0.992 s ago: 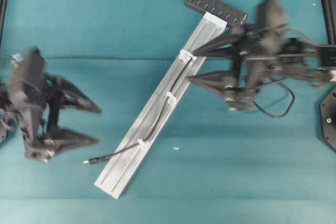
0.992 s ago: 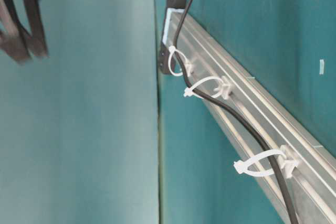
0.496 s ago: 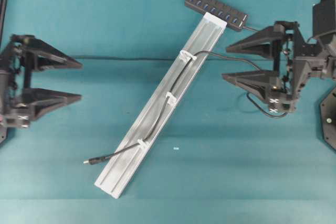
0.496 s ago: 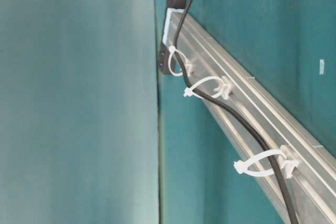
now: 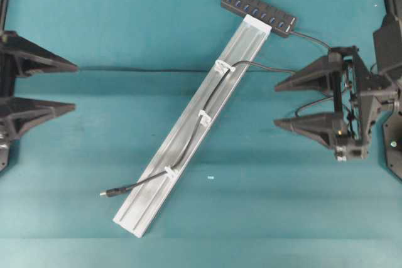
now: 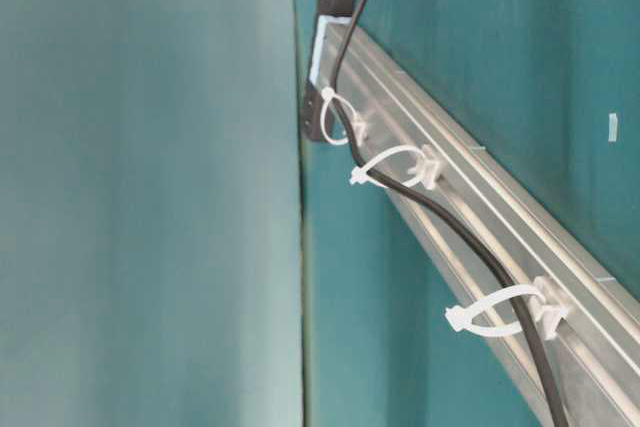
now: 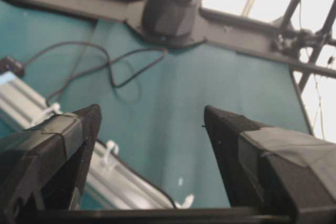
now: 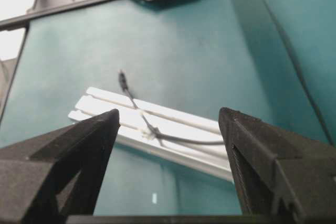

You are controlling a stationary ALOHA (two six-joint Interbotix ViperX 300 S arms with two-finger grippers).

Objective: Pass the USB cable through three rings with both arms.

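Note:
The USB cable (image 5: pixel 135 184) leaves the black hub (image 5: pixel 259 12) and lies along the silver rail (image 5: pixel 242 45). It runs through all three rings: the upper (image 5: pixel 221 66), the middle (image 5: pixel 204 117) and the lower (image 5: pixel 169 171). Its plug (image 5: pixel 103 193) rests on the cloth left of the rail. From table level the rings (image 6: pixel 395 165) arch over the cable (image 6: pixel 450 227). My left gripper (image 5: pixel 75 87) is open at the far left edge, well away from the rail. My right gripper (image 5: pixel 276 105) is open to the right of the rail, with nothing in it. Both wrist views show empty jaws, left (image 7: pixel 152 111) and right (image 8: pixel 169 112).
Teal cloth covers the table. A small white speck (image 5: pixel 210 177) lies right of the rail. A loose black wire (image 5: pixel 308 105) curls by the right gripper. A black base (image 5: pixel 392 142) stands at the right edge.
Both arms have drawn back from the rail, the left to the far left edge, the right further right and lower. The cable has stayed in the rings.

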